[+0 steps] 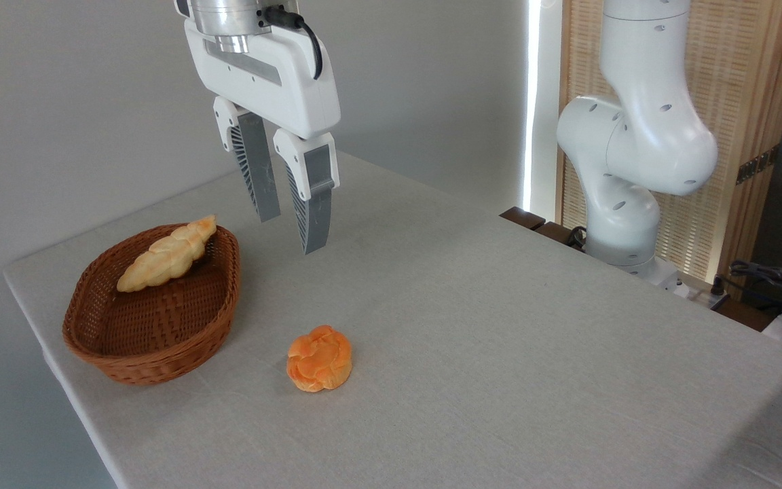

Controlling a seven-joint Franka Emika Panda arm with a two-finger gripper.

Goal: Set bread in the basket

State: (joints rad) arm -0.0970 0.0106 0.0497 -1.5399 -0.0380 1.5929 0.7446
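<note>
From the fixed camera, the tool [291, 234] is hanging high above the tabletop [499, 339] with its two fingers spread apart and nothing between them. The bun [320, 358] is sitting on the bare cloth toward the front, just right of the basket [160, 356] but not touching it. The tool is sitting well above the bun and roughly over it, level with the basket's front part.

The basket is already holding a long pale loaf [167, 253], which is leaning along its back rim, leaving the front half of the floor free.

The step in hand looks like the approach to the bun. To do it well, the tool should be adjusting until centred over the bun, then dropping straight down with the fingers wide enough to straddle it. The bun looks soft, so a gentle squeeze around its sides is likely to serve better than a hard pinch. Lifting clear of the wicker rim before crossing left should be avoiding a snag, and releasing over the open front part should be keeping it off the loaf.
</note>
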